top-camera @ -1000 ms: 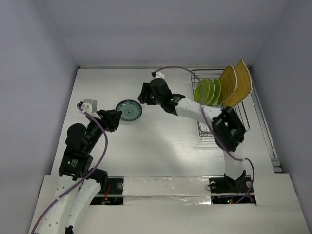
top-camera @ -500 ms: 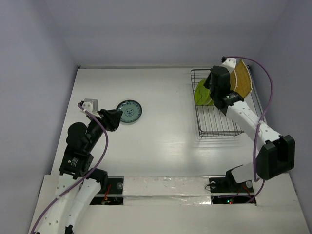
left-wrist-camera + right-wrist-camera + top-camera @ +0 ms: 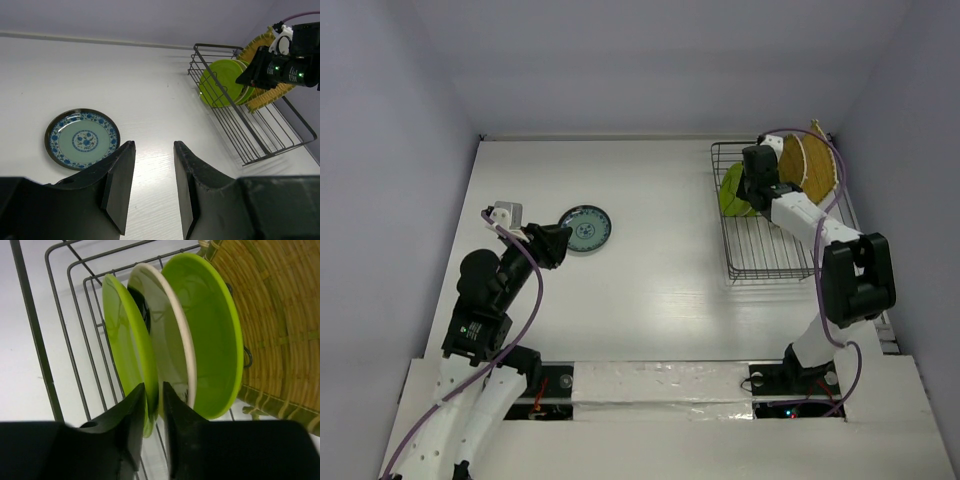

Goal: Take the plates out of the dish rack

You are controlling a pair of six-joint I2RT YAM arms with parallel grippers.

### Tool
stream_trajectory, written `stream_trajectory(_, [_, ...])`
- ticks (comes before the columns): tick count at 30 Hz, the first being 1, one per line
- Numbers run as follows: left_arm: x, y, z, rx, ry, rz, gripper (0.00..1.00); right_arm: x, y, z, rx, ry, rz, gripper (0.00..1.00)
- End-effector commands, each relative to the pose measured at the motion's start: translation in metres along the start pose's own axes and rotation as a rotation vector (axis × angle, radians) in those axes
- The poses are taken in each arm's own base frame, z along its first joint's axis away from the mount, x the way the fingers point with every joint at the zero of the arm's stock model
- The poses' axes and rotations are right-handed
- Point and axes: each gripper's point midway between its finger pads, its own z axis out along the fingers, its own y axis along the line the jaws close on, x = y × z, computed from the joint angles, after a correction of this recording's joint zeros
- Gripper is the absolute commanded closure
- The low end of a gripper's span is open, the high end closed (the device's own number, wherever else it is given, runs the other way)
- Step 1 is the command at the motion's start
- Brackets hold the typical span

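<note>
A robot lab test cell: a bare white table [image 3: 650, 300] boxed in by plain grey walls [image 3: 390, 150], two cabled arms [image 3: 480, 300] bolted along the frame's bottom edge.

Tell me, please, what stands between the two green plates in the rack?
A cream plate stands on edge between one green plate and the other green plate. The right wrist view shows this best.
</note>
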Motion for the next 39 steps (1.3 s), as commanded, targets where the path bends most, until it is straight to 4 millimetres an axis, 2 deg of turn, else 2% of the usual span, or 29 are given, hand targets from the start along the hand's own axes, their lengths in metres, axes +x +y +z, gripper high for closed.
stream_trajectory(1, [-0.025,-0.014,-0.001,0.047,-0.065,0.019,0.67,-0.027,0.006,0.003,-0.001,-0.046,-0.004,0.77])
stream_trajectory(4, [-0.025,-0.014,-0.001,0.046,-0.067,0.019,0.67,-0.034,0.002,0.0,0.025,-0.06,0.001,0.9])
stream_trajectory(13, [-0.024,-0.014,0.0,0.051,-0.062,0.018,0.67,-0.096,-0.019,-0.054,0.052,-0.242,0.005,1.0])
stream_trajectory(17, [-0.025,-0.012,0.0,0.045,-0.066,0.017,0.67,-0.123,-0.01,-0.082,0.048,-0.319,-0.028,1.0])
stream_trajectory(20, [-0.025,-0.012,0.0,0.044,-0.068,0.017,0.67,-0.136,-0.009,-0.101,0.073,-0.35,-0.044,1.0])
stream_trajectory(24, [-0.025,-0.012,-0.001,0.044,-0.068,0.016,0.67,-0.144,0.008,-0.133,-0.007,-0.403,-0.017,1.0])
stream_trajectory(25, [-0.026,-0.012,-0.001,0.045,-0.07,0.018,0.67,-0.144,0.029,-0.146,-0.121,-0.411,0.01,1.0])
stream_trajectory(26, [-0.026,-0.013,-0.001,0.046,-0.07,0.016,0.67,-0.143,0.033,-0.149,-0.139,-0.416,0.035,1.0])
stream_trajectory(29, [-0.027,-0.013,-0.002,0.048,-0.074,0.017,0.67,-0.11,0.114,-0.161,-0.509,-0.341,0.058,1.0])
stream_trajectory(32, [-0.026,-0.013,-0.003,0.049,-0.074,0.017,0.67,-0.08,0.172,-0.161,-0.701,-0.259,0.122,1.0])
stream_trajectory(33, [-0.026,-0.013,-0.003,0.048,-0.074,0.017,0.67,-0.053,0.196,-0.148,-0.762,-0.175,0.109,1.0])
stream_trajectory(34, [-0.027,-0.013,-0.003,0.048,-0.076,0.019,0.67,-0.043,0.213,-0.149,-0.809,-0.13,0.149,1.0])
stream_trajectory(35, [-0.027,-0.013,-0.003,0.049,-0.077,0.019,0.67,-0.042,0.232,-0.154,-0.877,-0.125,0.168,1.0])
stream_trajectory(36, [-0.027,-0.013,-0.003,0.047,-0.076,0.019,0.67,-0.013,0.256,-0.148,-0.925,-0.046,0.153,1.0])
stream_trajectory(37, [-0.027,-0.013,-0.004,0.046,-0.078,0.017,0.67,-0.006,0.269,-0.15,-0.952,-0.012,0.187,1.0])
stream_trajectory(38, [-0.027,-0.013,-0.004,0.047,-0.076,0.019,0.67,-0.009,0.285,-0.155,-0.993,-0.015,0.209,1.0])
stream_trajectory(39, [-0.027,-0.014,-0.004,0.049,-0.077,0.019,0.67,0.002,0.3,-0.161,-1.029,0.014,0.211,1.0])
